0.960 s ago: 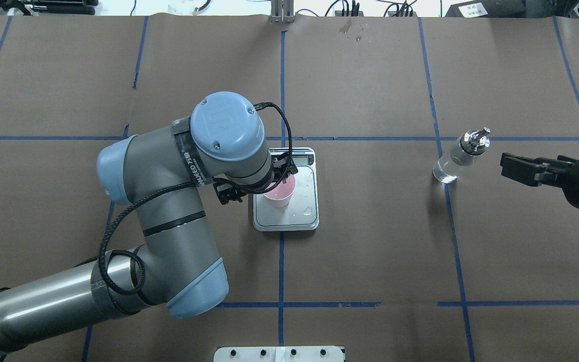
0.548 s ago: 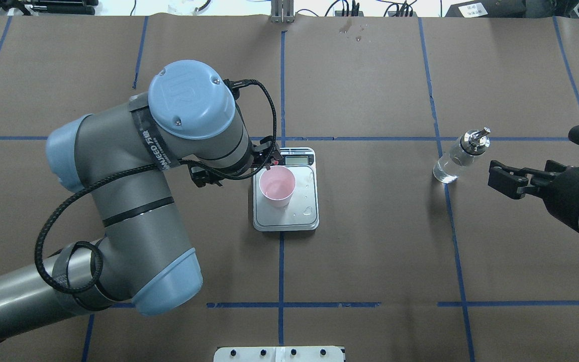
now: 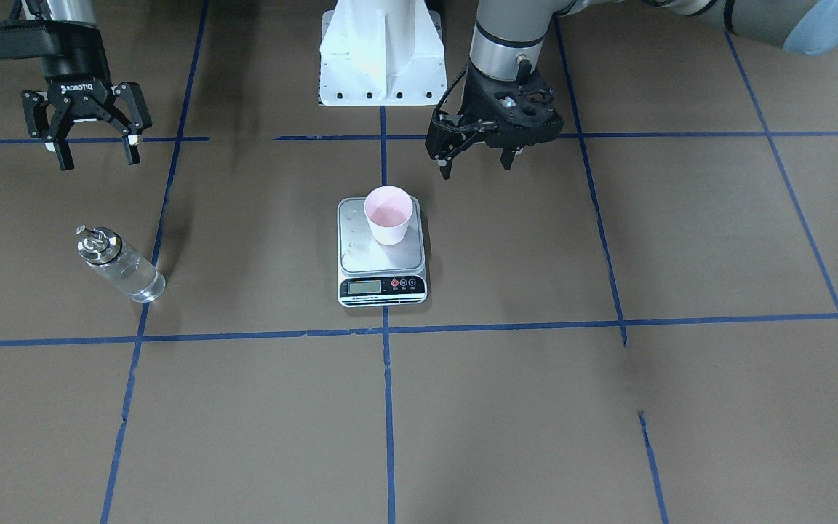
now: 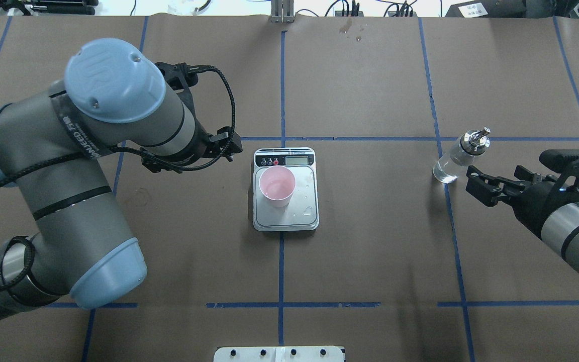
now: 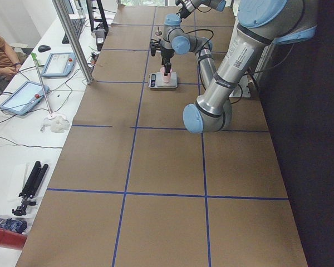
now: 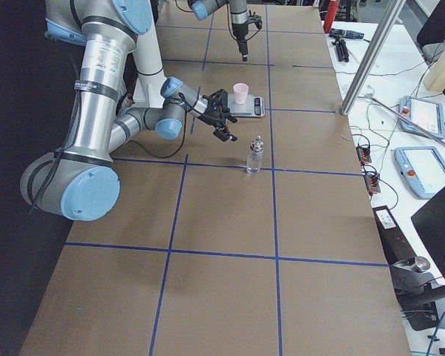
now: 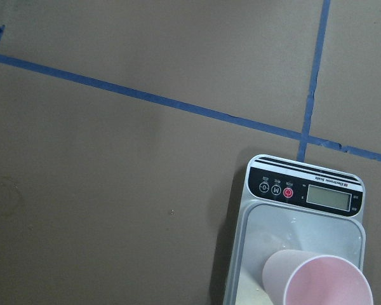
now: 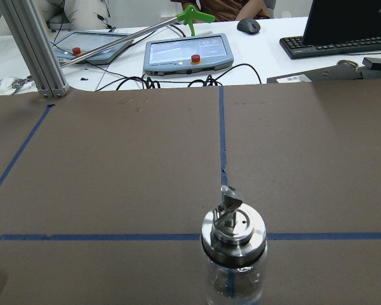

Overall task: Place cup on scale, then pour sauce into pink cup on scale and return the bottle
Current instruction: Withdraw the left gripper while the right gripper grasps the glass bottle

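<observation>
My left tool (image 3: 476, 158) hangs above the worktop (image 4: 370, 251), fingers pointing down and spread apart, with nothing between them. It sits off to the left of the scale (image 4: 307, 201) and touches neither the scale nor the cup (image 4: 277, 186). My left wrist camera shows only bare brown paper and blue tape lines (image 7: 152, 98), with the scale and cup in its lower right corner.

The scale lies flat at the middle of the worktop, its display strip on the far side from me. The cup stands upright on the silver platform, toward the platform's left half, mouth up, and its pinker inside shows. A few drops (image 4: 309, 211) lie on the platform to the right of the cup.

Further right, the bottle (image 4: 451, 163) stands upright on the worktop, well apart from the scale and on a blue tape line. The clear sauce (image 3: 137, 280) fills its lower part.

My right tool (image 4: 474, 184) is at the far right, near the bottle without touching it. Its fingers are wide apart and empty. In my right wrist camera the bottle's silver collar and spout sit low and centred, straight ahead.
</observation>
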Available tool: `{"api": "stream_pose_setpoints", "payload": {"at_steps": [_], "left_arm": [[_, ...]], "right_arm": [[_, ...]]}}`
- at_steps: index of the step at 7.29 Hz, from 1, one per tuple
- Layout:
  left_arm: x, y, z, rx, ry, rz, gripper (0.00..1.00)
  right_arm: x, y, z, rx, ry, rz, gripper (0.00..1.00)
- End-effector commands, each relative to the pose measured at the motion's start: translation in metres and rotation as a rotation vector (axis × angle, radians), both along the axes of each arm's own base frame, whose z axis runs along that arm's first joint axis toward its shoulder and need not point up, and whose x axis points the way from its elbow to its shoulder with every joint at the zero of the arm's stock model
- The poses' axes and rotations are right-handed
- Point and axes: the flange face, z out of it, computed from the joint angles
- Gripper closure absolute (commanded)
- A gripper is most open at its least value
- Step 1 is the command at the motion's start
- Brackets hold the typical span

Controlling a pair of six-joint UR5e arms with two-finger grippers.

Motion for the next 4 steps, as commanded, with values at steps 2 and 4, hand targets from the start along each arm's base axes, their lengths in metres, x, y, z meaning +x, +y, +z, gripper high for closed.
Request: {"api": "stream_pose_setpoints", "payload": {"at_steps": [2, 4], "left_arm": [[-0.029, -0.013, 0.009, 0.09, -0.038, 0.043, 0.0], [-0.046, -0.004, 0.025, 0.115, -0.052, 0.066, 0.0]], "right_arm": [[-0.026, -0.001, 0.081, 0.115, -0.048, -0.033, 0.0], [-0.054, -0.001, 0.11, 0.165, 0.034, 0.0, 0.0]]}}
